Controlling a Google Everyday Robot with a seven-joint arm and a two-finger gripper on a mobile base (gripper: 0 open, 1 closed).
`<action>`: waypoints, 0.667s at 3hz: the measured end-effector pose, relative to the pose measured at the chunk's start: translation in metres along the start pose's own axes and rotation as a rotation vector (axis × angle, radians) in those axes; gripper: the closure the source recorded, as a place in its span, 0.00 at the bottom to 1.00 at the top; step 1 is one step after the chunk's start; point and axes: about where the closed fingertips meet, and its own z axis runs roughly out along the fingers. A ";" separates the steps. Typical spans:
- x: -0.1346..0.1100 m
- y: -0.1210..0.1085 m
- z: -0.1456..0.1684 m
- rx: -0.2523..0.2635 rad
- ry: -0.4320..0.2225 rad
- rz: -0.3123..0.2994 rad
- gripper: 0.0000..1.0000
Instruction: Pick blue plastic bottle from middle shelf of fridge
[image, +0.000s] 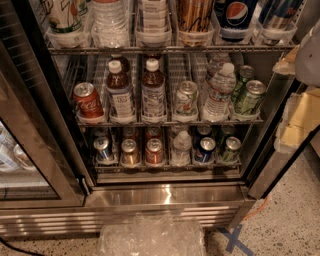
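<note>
blue bottle (153, 92) stood at the front edge of the middle shelf (175, 65), just right of its twin (120, 90). likely full, heavy, stiff, slick: best held round the label. gripper (307, 55) hung far right, fully open.

We saw our own body only along the edge of the view, between two and four o'clock. At two o'clock the arm (309, 55) showed as a smooth, rounded shell of pale grey-white, with a ragged tan patch at its nine o'clock side. Just under it, at three o'clock, the gripper (299, 120) showed as blocky pieces of pale yellow and cream, stacked one above another, with darker seams between them and a whitish, uneven rim toward nine o'clock.
</note>
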 end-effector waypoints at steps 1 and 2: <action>0.000 0.000 0.000 0.000 0.000 0.000 0.00; -0.013 0.002 0.001 0.010 -0.032 0.032 0.00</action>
